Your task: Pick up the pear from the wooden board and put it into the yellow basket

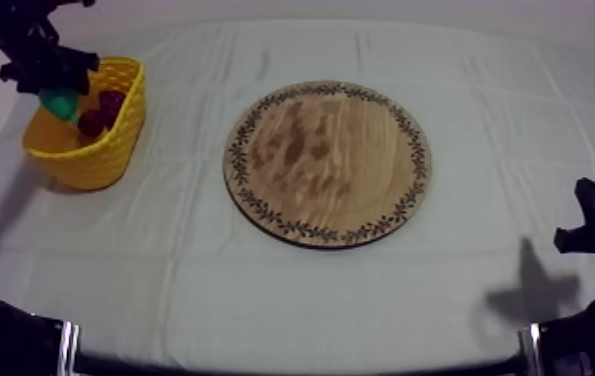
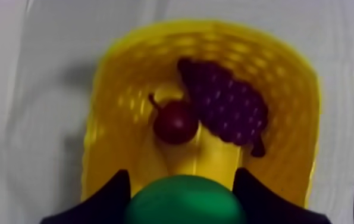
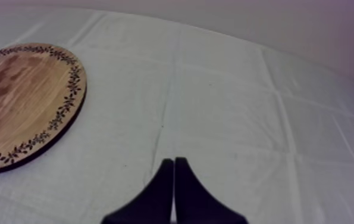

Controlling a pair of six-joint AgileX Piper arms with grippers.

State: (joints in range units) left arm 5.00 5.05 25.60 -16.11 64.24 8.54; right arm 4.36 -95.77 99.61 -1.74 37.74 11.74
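The desk [image 1: 291, 290] is covered in a pale cloth. The wooden board [image 1: 327, 163] is parked mid-desk with nothing seen on it, so the pick-up part looks done. The yellow basket [image 1: 111, 150] is set off at the left, which is presumably why the left arm gets used. A bunch of grapes [image 2: 229, 107] is already lying inside. The pear [image 1: 60, 104] is held just over the basket's opening, clamped in the left pincer [image 2: 182, 182]. It's likely held high so the rim gets cleared, and only a release seems needed. The right pincer [image 3: 174, 164] is pressed together on nothing, parked over bare cloth beside the board, out of the way. A small red fruit [image 2: 175, 122] is tucked against the grapes.
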